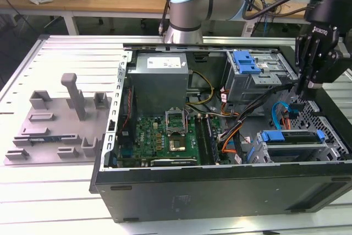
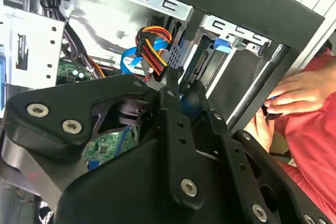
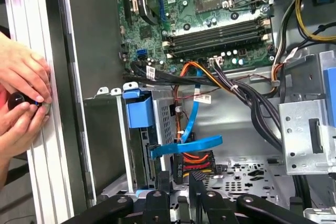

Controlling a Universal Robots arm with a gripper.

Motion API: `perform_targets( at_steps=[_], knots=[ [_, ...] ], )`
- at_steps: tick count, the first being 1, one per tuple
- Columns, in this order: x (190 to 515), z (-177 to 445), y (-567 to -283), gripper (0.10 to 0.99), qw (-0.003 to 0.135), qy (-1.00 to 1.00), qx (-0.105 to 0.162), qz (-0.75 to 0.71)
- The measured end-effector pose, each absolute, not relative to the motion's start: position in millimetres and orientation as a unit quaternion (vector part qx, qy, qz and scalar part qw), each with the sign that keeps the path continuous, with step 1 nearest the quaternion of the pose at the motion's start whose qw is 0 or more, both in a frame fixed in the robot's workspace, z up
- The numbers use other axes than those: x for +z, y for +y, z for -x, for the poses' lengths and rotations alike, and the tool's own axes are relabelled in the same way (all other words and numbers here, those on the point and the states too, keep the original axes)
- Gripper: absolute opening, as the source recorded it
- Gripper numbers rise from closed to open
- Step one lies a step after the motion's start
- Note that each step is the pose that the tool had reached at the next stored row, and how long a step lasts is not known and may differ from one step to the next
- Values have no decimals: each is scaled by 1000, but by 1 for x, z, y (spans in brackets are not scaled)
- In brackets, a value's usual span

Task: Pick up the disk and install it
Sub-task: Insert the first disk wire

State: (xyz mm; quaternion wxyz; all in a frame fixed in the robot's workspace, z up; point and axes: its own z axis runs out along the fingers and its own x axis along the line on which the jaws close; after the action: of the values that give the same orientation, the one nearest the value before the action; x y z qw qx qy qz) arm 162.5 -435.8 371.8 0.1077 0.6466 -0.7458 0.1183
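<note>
The disk point(image 1: 291, 137), silver with a bright blue carrier frame, sits in the grey metal cage point(image 1: 330, 149) at the front corner of the open computer case, on the exterior view's right. In the first wrist view the disk point(image 3: 142, 148) stands edge-on in that cage under its blue tab. My gripper point(image 1: 303, 93) hangs just behind the cage, over the cables, apart from the disk. Its black fingers point(image 3: 160, 184) are close together with nothing between them, and they point at the drive cables in both wrist views. My gripper point(image 2: 184, 85) is partly open and holds nothing.
A blue ribbon cable point(image 3: 191, 145) and orange-and-black power leads point(image 3: 197, 158) lie right under the fingertips. A second cage with a blue latch point(image 1: 246, 61) stands behind. A person's hands point(image 3: 21, 80) rest at the case's outer edge. A grey fixture plate point(image 1: 55, 119) lies on the exterior view's left.
</note>
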Motion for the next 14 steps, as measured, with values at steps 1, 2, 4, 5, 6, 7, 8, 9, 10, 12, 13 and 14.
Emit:
perform_targets(
  at_steps=[1, 2, 4, 5, 6, 7, 8, 9, 10, 12, 13, 14],
  knots=[
    [371, -162, -435, 290, 106, -747, 121, -646],
    [371, -161, -435, 290, 105, -747, 123, -645],
    [370, -161, -435, 290, 103, -749, 127, -642],
    [369, -160, -435, 290, 103, -750, 129, -641],
    [369, -160, -435, 290, 102, -751, 130, -640],
    [368, -160, -435, 290, 103, -752, 131, -638],
    [368, -160, -435, 290, 103, -753, 131, -636],
    [367, -159, -435, 290, 103, -755, 132, -634],
    [366, -159, -435, 290, 103, -756, 133, -633],
    [364, -158, -435, 290, 104, -759, 133, -629],
    [363, -158, -435, 290, 104, -760, 134, -627],
    [362, -158, -435, 290, 104, -762, 134, -625]
  ],
)
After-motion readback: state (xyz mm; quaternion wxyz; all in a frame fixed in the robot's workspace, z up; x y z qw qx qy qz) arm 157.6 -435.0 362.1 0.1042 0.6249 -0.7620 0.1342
